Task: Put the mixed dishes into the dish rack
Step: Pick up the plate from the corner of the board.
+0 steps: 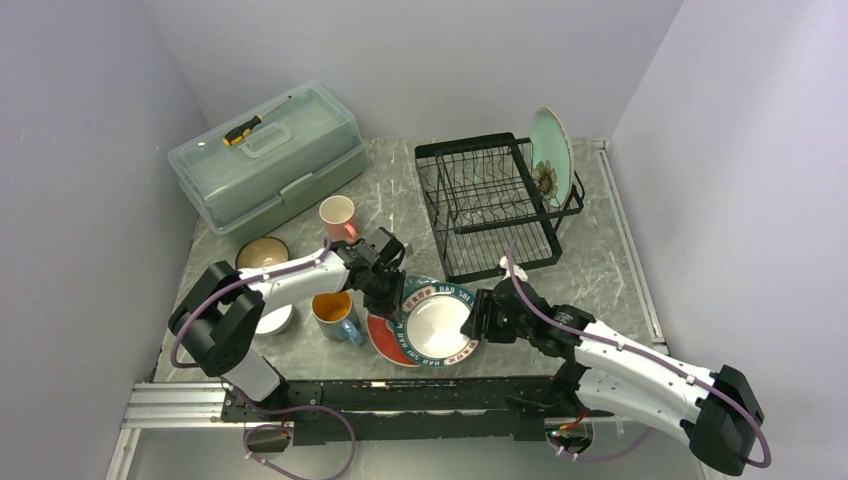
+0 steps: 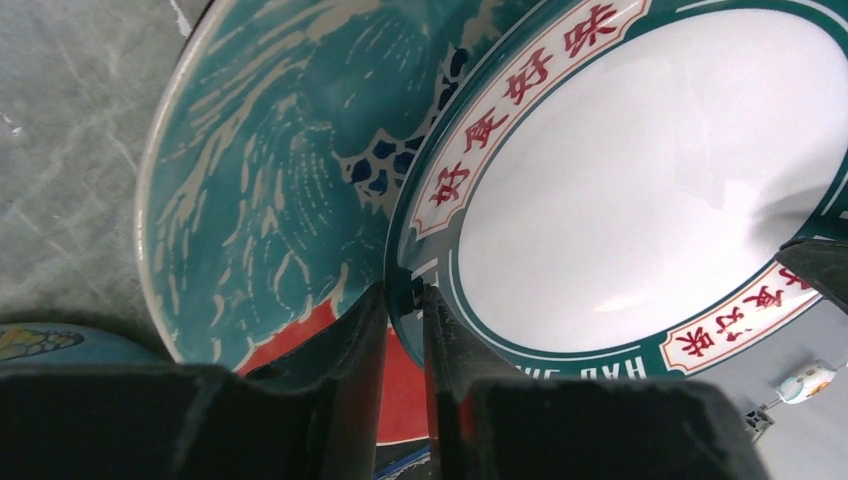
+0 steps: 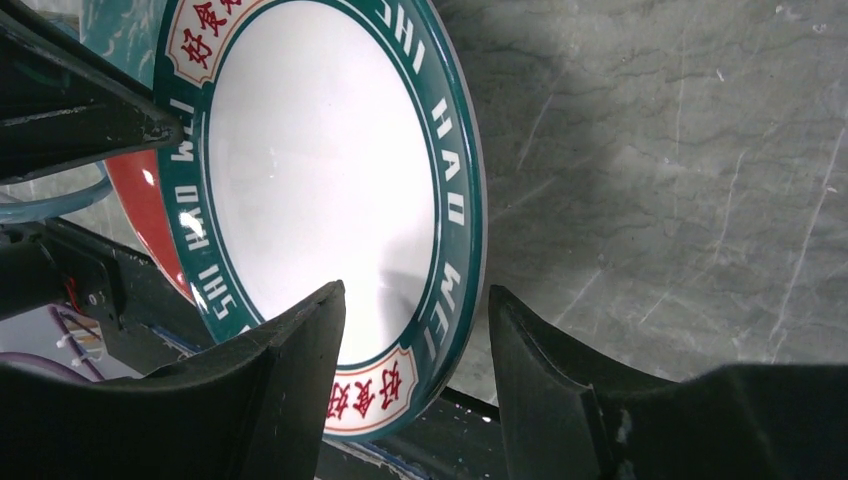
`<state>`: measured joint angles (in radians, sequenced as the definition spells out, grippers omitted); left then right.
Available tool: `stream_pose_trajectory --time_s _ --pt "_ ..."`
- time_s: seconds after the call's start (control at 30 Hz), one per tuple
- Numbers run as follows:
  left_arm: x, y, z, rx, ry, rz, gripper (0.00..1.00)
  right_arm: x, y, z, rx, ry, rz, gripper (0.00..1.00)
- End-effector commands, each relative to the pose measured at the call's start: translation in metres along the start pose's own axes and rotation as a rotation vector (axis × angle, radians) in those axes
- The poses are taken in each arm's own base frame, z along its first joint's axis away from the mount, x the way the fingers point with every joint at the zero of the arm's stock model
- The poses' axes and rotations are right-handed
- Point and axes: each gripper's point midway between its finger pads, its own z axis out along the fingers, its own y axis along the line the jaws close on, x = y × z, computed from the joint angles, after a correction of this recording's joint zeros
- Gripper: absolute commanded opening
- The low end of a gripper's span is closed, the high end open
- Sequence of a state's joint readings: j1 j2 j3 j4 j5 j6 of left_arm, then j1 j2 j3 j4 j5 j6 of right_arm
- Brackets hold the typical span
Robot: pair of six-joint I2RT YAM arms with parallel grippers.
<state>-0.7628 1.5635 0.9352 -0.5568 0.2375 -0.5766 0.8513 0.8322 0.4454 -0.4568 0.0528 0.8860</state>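
The left gripper [image 2: 405, 300] has its fingers [image 2: 360, 340] drawn close on both sides of the rim of the white plate [image 1: 437, 325] and seems to pinch it, but only by a thin strip of glossy edge. I judge that the plate could turn in this small grip or slip out when it is raised, and then fall on the teal-and-red plate [image 2: 260, 180] under it and chip. The right gripper [image 3: 415, 292] has its fingers spread, one on each side of the opposite edge and not pressing, so a lift could knock the rim against them. The blue mug [image 1: 335, 312] stands just beside and could be pushed. The white plate has a shiny white middle and a dark green rim with red characters in pale panels and white letters. It lies on the patterned plate at the near side of the table [image 1: 600, 270], between both grippers, just in front of the dish rack [image 1: 490, 200]
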Motion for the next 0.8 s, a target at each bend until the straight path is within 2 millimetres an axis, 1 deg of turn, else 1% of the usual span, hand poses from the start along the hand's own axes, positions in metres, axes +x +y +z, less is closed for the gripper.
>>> stream_pose_trajectory --time_s 0.0,0.07,0.2,0.43,0.5,0.63,0.7,0.77 --pt "-0.01 -0.017 0.002 0.037 -0.029 0.008 0.21 -0.009 0.004 0.001 -0.022 -0.057 0.042 0.57" --pt "-0.01 -0.02 0.003 0.04 -0.028 0.014 0.18 -0.01 0.004 0.001 -0.027 -0.065 0.05 0.56" --pt "-0.01 -0.025 0.006 0.046 -0.023 0.021 0.14 -0.012 0.002 0.001 -0.026 -0.083 0.069 0.51" --pt "-0.01 -0.03 0.007 0.047 -0.021 0.033 0.11 -0.015 0.004 0.0 -0.045 -0.112 0.111 0.39" --pt "-0.009 -0.031 0.006 0.05 -0.023 0.037 0.1 -0.015 0.004 0.0 -0.053 -0.117 0.122 0.31" --pt "-0.009 -0.033 0.005 0.054 -0.025 0.041 0.09 -0.02 0.007 -0.005 -0.068 -0.141 0.139 0.1" --pt "-0.01 -0.036 0.004 0.067 -0.03 0.047 0.09 -0.022 0.008 -0.009 -0.071 -0.153 0.141 0.02" --pt "-0.011 -0.039 0.001 0.08 -0.037 0.051 0.09 -0.025 0.009 -0.012 -0.071 -0.162 0.146 0.0"
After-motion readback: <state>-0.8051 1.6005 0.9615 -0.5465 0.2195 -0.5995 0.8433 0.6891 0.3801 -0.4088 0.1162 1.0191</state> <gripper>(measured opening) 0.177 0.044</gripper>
